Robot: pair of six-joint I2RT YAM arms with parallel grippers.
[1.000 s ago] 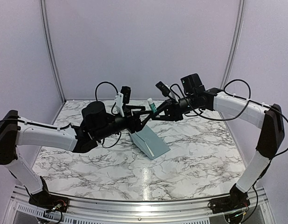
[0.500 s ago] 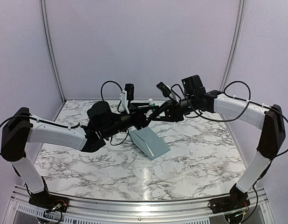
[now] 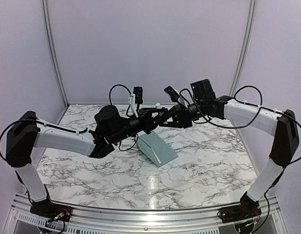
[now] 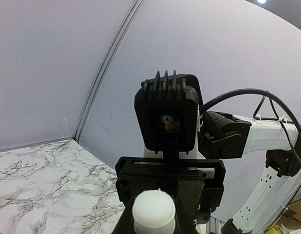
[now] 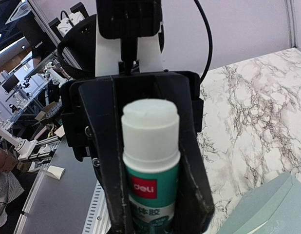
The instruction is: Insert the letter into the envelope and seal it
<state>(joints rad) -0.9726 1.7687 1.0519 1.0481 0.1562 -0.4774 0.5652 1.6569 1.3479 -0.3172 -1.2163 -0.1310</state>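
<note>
Top external view shows the flat grey-blue paper envelope (image 3: pixel 158 148) lying on the marble tabletop (image 3: pixel 209 165), right under both arms. The right jaws squeeze a small white-and-green glue stick (image 5: pixel 150 161) and hold it up, likely so its cap can come off. The left jaws sit around its white cap (image 4: pixel 154 212); I cannot tell if they pinch it. I see no tan letter; maybe it is inside.

glossy marble-look table (image 3: pixel 204 165), matt paper envelope (image 3: pixel 158 148), smooth plastic glue tube (image 5: pixel 151 161)
</note>
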